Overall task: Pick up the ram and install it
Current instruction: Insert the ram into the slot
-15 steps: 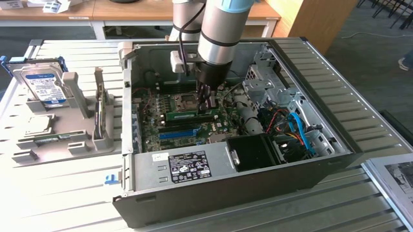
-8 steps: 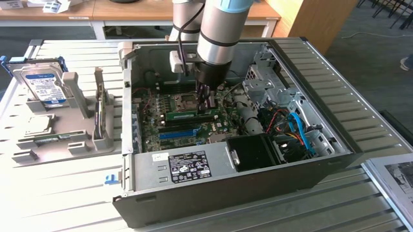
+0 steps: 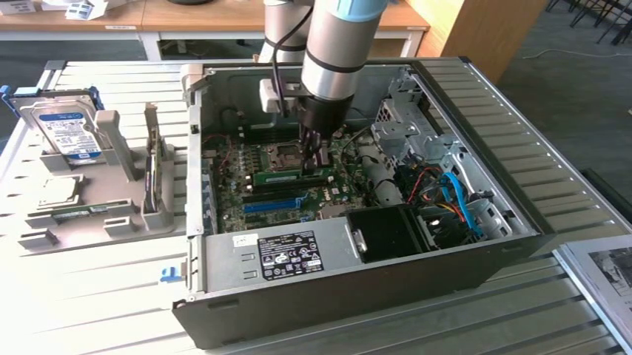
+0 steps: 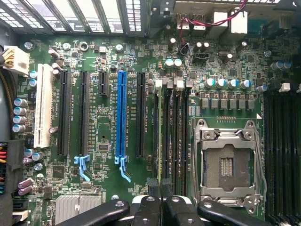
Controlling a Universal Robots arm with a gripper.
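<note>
The gripper (image 3: 318,164) reaches down into the open computer case (image 3: 336,303), its 2 fingers pinched nearly together on the top edge of the ram (image 3: 286,176). The ram stands on edge along a memory slot just beside the CPU socket (image 3: 286,154), near the middle of the motherboard (image 3: 229,159). I judge the stick light, stiff and fragile, best held by that bare long edge and kept upright; neighbouring slots crowd it closely, the blue cables (image 3: 459,200) lie well apart, and free room is straight overhead.
</note>
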